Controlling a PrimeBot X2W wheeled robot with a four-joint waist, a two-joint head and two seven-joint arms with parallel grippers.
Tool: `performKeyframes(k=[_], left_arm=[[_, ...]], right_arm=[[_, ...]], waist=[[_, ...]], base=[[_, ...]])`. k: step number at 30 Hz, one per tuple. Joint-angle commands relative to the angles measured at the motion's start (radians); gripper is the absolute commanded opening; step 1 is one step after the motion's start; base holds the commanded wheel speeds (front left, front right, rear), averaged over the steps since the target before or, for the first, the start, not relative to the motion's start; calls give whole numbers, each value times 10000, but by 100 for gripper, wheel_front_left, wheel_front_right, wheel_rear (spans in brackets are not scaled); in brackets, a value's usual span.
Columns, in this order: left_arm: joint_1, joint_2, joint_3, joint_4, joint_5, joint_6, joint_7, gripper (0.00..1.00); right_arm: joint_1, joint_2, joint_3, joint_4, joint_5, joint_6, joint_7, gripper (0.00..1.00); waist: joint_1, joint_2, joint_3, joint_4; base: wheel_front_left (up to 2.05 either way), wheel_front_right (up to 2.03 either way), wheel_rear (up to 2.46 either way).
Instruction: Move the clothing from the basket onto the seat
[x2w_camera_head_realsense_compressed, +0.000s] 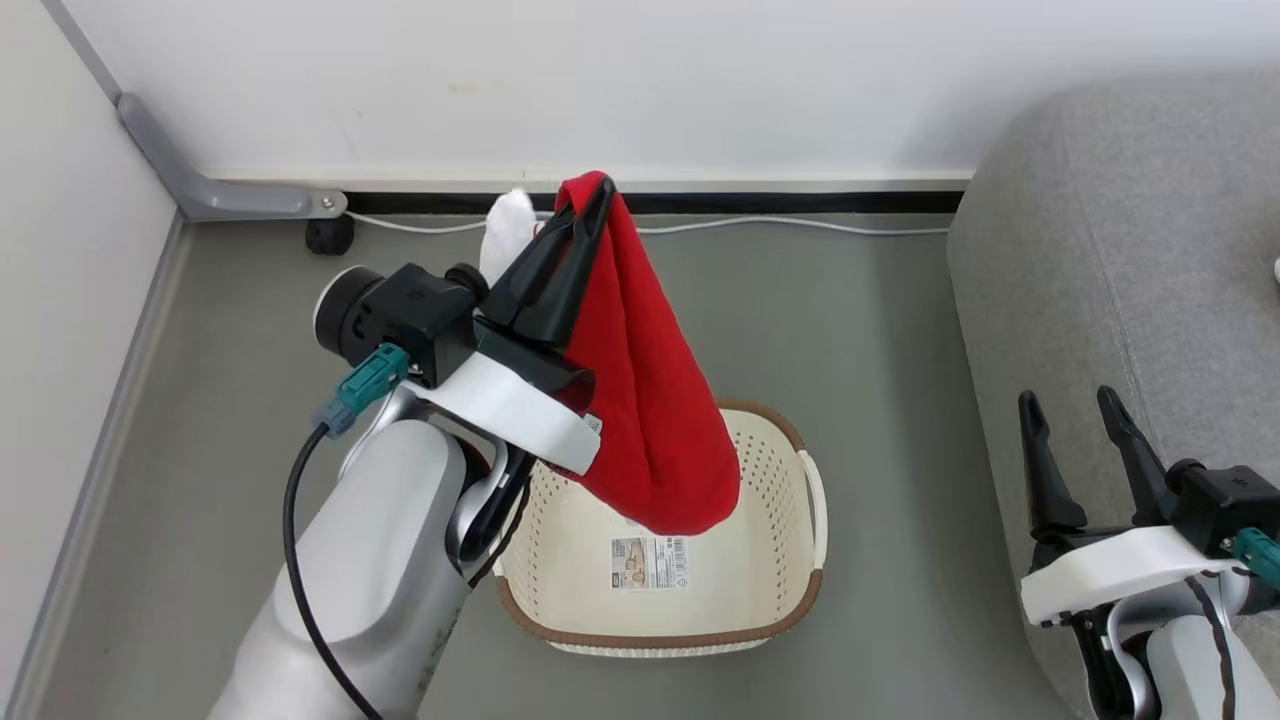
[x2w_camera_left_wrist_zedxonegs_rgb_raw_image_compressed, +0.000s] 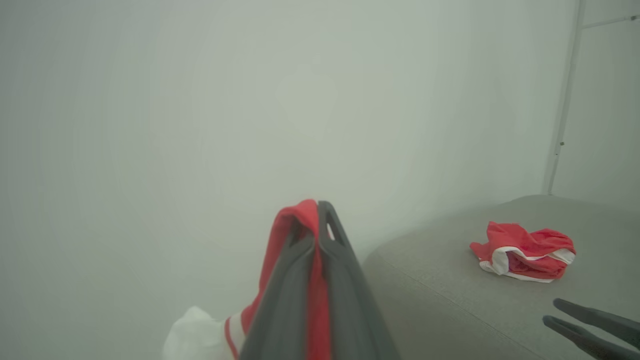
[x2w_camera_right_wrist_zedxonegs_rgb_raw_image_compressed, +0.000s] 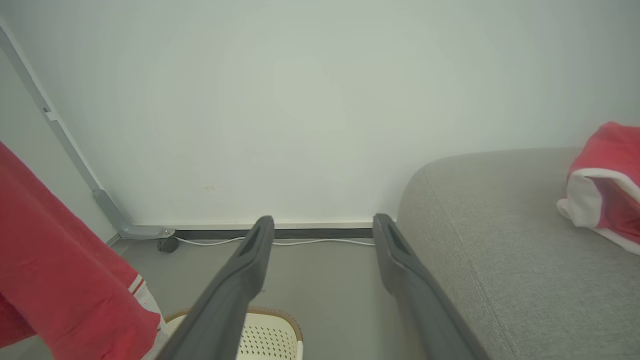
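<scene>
My left gripper (x2w_camera_head_realsense_compressed: 592, 195) is shut on a red garment (x2w_camera_head_realsense_compressed: 650, 400) with a white cuff, which hangs down over the cream basket (x2w_camera_head_realsense_compressed: 770, 600). The basket's bottom shows bare apart from its paper label (x2w_camera_head_realsense_compressed: 650, 562). In the left wrist view the red fabric (x2w_camera_left_wrist_zedxonegs_rgb_raw_image_compressed: 287, 240) is pinched between the dark fingers (x2w_camera_left_wrist_zedxonegs_rgb_raw_image_compressed: 345, 280). A second red and white garment (x2w_camera_left_wrist_zedxonegs_rgb_raw_image_compressed: 522, 250) lies crumpled on the grey seat (x2w_camera_left_wrist_zedxonegs_rgb_raw_image_compressed: 450, 295), also at the right edge of the right wrist view (x2w_camera_right_wrist_zedxonegs_rgb_raw_image_compressed: 607, 185). My right gripper (x2w_camera_head_realsense_compressed: 1075, 405) stands open and empty over the seat's (x2w_camera_head_realsense_compressed: 1120, 250) left edge.
The basket stands on the grey floor (x2w_camera_head_realsense_compressed: 850, 300) between my arms. A white wall with a dark skirting strip and a white cable (x2w_camera_head_realsense_compressed: 800, 225) runs behind. A grey metal bracket with a black caster (x2w_camera_head_realsense_compressed: 328, 235) sits in the far left corner.
</scene>
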Motion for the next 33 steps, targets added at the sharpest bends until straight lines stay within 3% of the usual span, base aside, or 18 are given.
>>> performKeyframes(k=[1, 19, 25, 33], left_arm=[[-596, 216, 240, -422, -94, -11, -61, 0], [-1119, 290, 14, -951, -331, -11, -61, 0], [-1146, 216, -18, -1019, -285, -11, -61, 0], [-1075, 117, -79, -1052, -271, -11, -61, 0]], right_arm=[[39, -98, 201, -205, -37, 40, -59, 100], [179, 47, 512, -332, -47, 40, -59, 100], [-330, -135, 1587, -1000, 303, 40, -59, 100], [-1550, -962, 4188, -1637, 1191, 40, -59, 100]], waist=[[0, -1, -101, 70], [0, -1, -263, 217], [0, -1, -226, 188], [0, -1, -175, 132]], base=[[0, 0, 0], [0, 0, 0], [0, 0, 0], [0, 0, 0]])
